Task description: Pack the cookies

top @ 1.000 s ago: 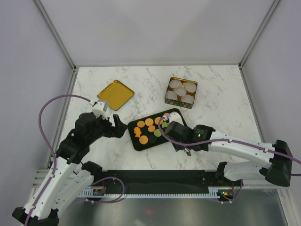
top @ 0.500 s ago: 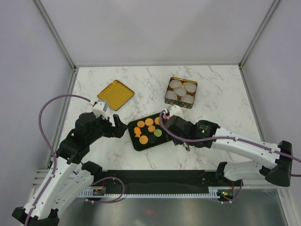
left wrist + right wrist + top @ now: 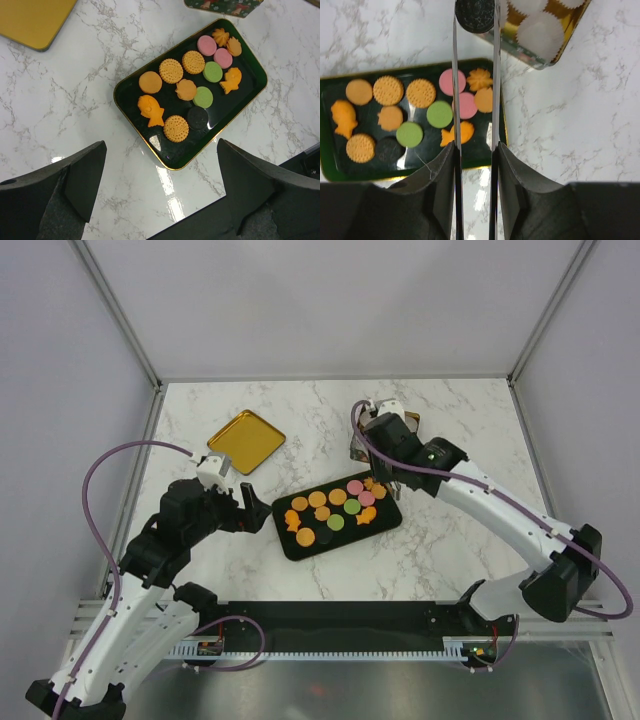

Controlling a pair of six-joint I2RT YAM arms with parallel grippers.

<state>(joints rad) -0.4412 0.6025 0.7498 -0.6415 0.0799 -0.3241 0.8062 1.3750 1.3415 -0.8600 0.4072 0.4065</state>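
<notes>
The cookies (image 3: pixel 336 510) lie on the black tray (image 3: pixel 310 548): orange rounds, fish and flower shapes, two pink, two green and one black. They also show in the left wrist view (image 3: pixel 186 90) and the right wrist view (image 3: pixel 420 93). My right gripper (image 3: pixel 475 12) is shut on a black round cookie (image 3: pixel 475 16) and holds it above the near edge of the gold tin (image 3: pixel 565 37), which holds white paper cups (image 3: pixel 538 36). From above, the right gripper (image 3: pixel 368 432) covers most of that tin (image 3: pixel 412 421). My left gripper (image 3: pixel 250 512) is open and empty, just left of the tray.
A gold lid (image 3: pixel 246 440) lies flat at the back left; its corner shows in the left wrist view (image 3: pixel 30 20). The tin's decorated side shows at the top of that view (image 3: pixel 222 4). The tray (image 3: pixel 247 82) sits on white marble.
My right gripper has risen from the tray's right end with the black cookie and moved back to the tin. The tray's right-hand cookies are now uncovered. The left arm has not moved.
</notes>
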